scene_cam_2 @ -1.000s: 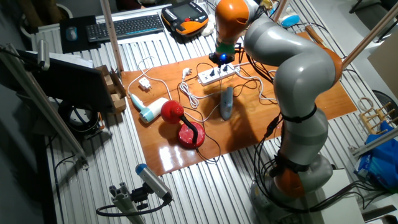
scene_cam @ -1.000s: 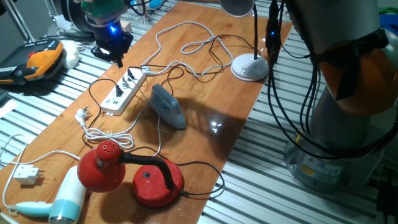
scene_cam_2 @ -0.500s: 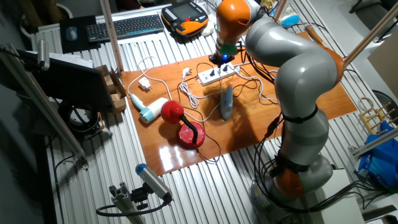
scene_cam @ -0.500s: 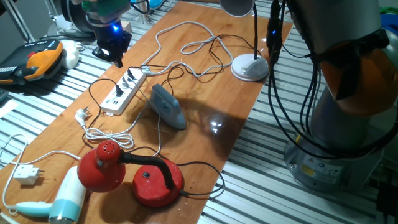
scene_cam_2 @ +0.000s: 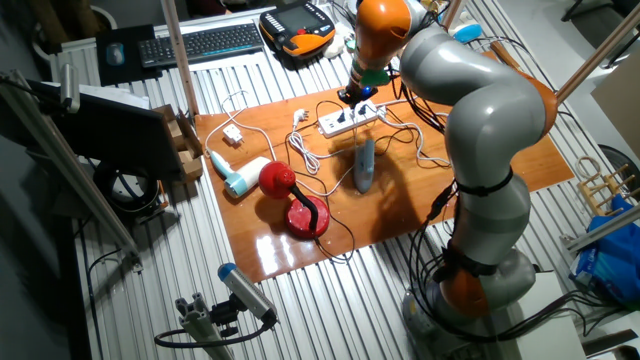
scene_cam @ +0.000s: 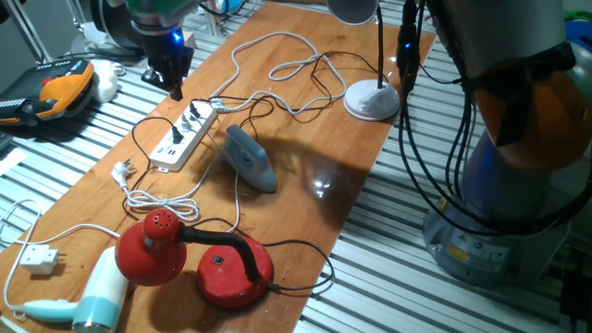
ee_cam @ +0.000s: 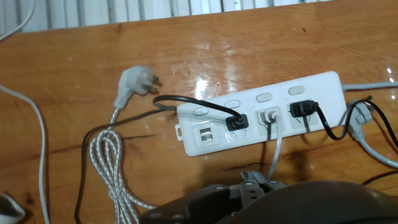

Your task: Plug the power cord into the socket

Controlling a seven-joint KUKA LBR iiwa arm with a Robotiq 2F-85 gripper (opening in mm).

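Tool hangs above far end of socket, clear of it, nothing seen in it; fingers closed. Hand view: three plugs seated in socket; power cord black plug sits in outlet nearest USB end, cord loops off across table. Braided cord w/ white plug lies loose beside strip. Table is wood, on ribbed metal bench. Also on it: red lamp, grey iron-like object, white lamp base. No readable labels.
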